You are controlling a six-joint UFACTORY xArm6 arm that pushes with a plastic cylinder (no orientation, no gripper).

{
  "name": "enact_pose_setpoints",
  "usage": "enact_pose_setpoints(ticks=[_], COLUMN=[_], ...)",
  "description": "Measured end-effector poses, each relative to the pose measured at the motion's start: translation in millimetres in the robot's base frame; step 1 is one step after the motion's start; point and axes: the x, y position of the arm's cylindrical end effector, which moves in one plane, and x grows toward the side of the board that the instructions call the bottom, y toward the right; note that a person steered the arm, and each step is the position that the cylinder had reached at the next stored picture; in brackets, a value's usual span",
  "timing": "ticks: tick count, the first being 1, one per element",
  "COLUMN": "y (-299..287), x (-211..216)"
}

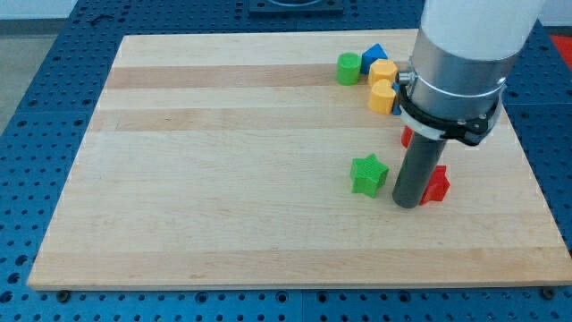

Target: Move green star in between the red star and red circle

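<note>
The green star (368, 173) lies on the wooden board, right of centre. My tip (407, 204) rests on the board just to the star's right, between it and the red star (437, 184), which my rod partly hides. A small bit of a red block (406, 137), apparently the red circle, shows above them behind the arm; most of it is hidden. The green star sits to the left of both red blocks, apart from them.
Near the board's top edge (268, 38) is a cluster: a green cylinder (349, 68), a blue block (374, 55) and two yellow blocks (384, 72) (382, 96). The arm's white body (469, 45) covers the upper right of the board.
</note>
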Motion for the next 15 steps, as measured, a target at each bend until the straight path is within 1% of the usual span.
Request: enact_pose_setpoints(ticks=[1, 2, 3, 4, 5, 6, 7, 8, 9, 10, 11, 12, 13, 14, 15], y=[-5, -30, -49, -49, -34, -6, -6, -26, -58, -84, -86, -72, -45, -19, -13], x=[26, 44, 30, -3, -30, -48, -38, -15, -14, -41, -79, -96, -95, -82, -72])
